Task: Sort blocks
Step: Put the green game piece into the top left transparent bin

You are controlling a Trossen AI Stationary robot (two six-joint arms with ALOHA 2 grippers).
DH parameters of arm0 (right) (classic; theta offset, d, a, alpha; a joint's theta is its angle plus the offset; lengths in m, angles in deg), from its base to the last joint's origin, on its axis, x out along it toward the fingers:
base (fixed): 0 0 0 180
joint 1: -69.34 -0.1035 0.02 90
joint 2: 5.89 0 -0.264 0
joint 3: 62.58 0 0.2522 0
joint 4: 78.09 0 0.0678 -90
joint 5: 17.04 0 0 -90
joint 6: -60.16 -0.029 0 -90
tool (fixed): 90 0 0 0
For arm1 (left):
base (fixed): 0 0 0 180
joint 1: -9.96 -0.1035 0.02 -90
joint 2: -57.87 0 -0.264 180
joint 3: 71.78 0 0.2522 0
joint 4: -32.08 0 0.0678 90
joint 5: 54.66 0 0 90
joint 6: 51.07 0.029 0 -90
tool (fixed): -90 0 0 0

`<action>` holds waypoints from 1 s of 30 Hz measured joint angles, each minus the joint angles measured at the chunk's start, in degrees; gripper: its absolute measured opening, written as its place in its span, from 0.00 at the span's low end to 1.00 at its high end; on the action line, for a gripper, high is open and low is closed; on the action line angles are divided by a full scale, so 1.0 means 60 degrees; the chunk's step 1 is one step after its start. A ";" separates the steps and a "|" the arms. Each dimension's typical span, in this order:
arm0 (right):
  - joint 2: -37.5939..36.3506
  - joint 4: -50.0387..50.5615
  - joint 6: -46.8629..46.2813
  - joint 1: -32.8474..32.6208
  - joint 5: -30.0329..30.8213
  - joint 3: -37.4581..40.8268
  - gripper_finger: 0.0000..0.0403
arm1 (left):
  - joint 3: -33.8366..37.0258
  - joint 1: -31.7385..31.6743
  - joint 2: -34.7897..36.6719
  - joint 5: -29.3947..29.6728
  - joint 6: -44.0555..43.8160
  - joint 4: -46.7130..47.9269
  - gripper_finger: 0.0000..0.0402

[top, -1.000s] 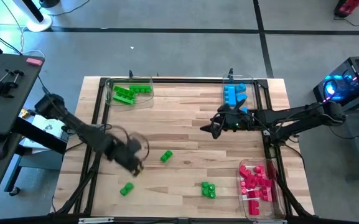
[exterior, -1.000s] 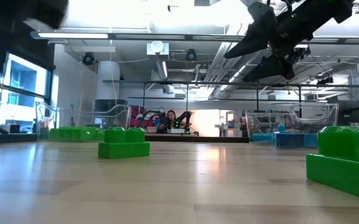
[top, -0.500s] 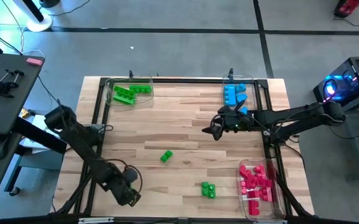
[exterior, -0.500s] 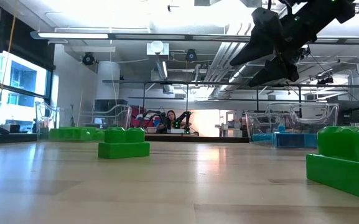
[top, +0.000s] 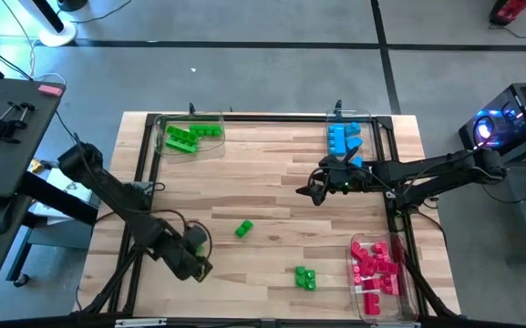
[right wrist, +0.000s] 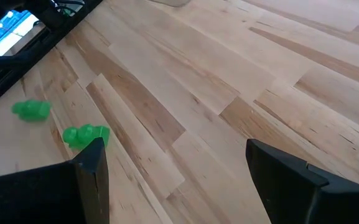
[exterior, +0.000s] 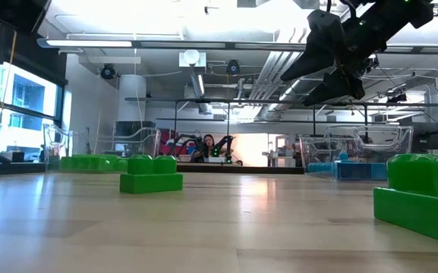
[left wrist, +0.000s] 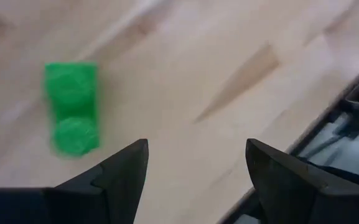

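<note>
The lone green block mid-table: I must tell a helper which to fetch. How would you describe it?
On the wooden table, look left of centre, between the left gripper and the right gripper. The green block lies there alone on bare wood, outside every tray; the green cluster lies nearer the front edge.

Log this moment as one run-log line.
left gripper: open, above small green plastic block | right gripper: open, waiting mid-table | loose green blocks on wooden table: not yet sorted
</note>
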 joint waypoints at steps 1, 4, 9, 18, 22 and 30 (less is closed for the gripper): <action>0.0000 0.0006 0.0020 -0.0001 0.0000 0.0000 0.63 | 0.0002 -0.0016 0.0126 0.0072 0.0073 0.0377 0.64; 0.0000 0.0003 0.0062 -0.0001 0.0004 0.0000 0.63 | 0.0022 -0.0069 0.0237 0.0180 0.0146 0.1591 0.64; 0.0004 0.0007 0.0059 0.0000 0.0004 0.0000 0.63 | 0.0022 -0.0437 -0.0107 0.0251 0.1078 0.2462 0.64; 0.0003 0.0080 -0.0164 0.0010 0.0105 0.0000 0.63 | 0.0011 -0.1534 -0.1407 -0.0265 0.1496 0.2136 0.64; 0.0004 0.0178 -0.0181 0.0010 0.0106 0.0000 0.63 | 0.0007 -0.1743 -0.1911 -0.0784 0.1505 0.2010 0.64; 0.0003 0.0231 -0.0169 0.0010 0.0111 0.0000 0.63 | 0.0007 -0.1752 -0.2296 -0.1411 0.0963 0.1855 0.64</action>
